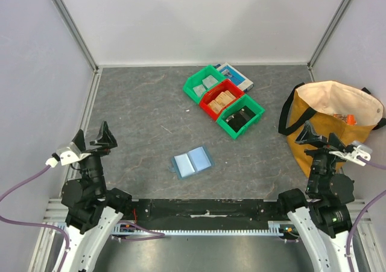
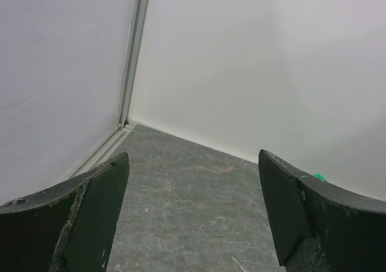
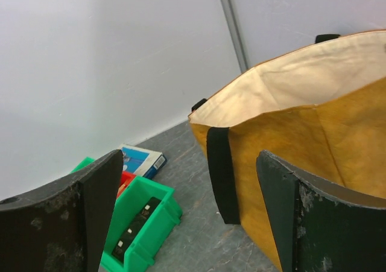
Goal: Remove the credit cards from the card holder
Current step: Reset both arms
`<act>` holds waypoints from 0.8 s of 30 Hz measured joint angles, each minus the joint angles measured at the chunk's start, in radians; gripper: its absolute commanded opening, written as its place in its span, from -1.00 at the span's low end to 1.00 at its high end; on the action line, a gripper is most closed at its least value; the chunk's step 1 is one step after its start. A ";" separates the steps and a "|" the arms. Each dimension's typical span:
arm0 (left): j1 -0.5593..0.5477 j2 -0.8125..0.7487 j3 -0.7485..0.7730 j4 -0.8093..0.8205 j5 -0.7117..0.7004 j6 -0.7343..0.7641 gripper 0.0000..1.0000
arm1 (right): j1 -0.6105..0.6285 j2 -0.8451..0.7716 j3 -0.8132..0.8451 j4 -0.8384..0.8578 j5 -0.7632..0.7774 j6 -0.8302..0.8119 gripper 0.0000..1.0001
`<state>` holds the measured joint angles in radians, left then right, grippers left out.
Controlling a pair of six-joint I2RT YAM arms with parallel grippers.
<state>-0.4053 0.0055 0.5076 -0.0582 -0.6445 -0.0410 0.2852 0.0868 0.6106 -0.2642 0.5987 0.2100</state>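
Observation:
The slate-blue card holder [image 1: 193,161] lies open and flat on the dark table in the top view, near the front middle. Its two halves face up; I cannot make out separate credit cards on it. My left gripper [image 1: 101,137] is open and empty at the front left, well left of the holder; in the left wrist view [image 2: 193,218] only bare table shows between its jaws. My right gripper [image 1: 315,134] is open and empty at the front right, next to the tote bag; it also shows in the right wrist view [image 3: 190,218].
Three small bins stand in a diagonal row at the back: green [image 1: 204,84], red [image 1: 220,98], green [image 1: 240,116]. A blue-and-white flat box [image 1: 236,76] lies behind them. A tan tote bag [image 1: 332,118] with black handles stands at the right. White walls enclose the table.

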 measured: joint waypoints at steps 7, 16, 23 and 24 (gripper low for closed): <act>0.007 0.000 -0.019 0.008 0.019 0.000 0.87 | 0.000 -0.060 -0.055 0.056 0.055 -0.021 0.96; 0.022 0.000 -0.023 0.008 0.026 0.000 0.87 | 0.000 -0.069 -0.078 0.088 0.065 -0.029 0.96; 0.030 0.000 -0.023 0.008 0.035 0.000 0.88 | 0.000 -0.069 -0.079 0.092 0.064 -0.029 0.96; 0.031 0.000 -0.023 0.009 0.041 0.000 0.88 | 0.000 -0.069 -0.079 0.092 0.064 -0.029 0.96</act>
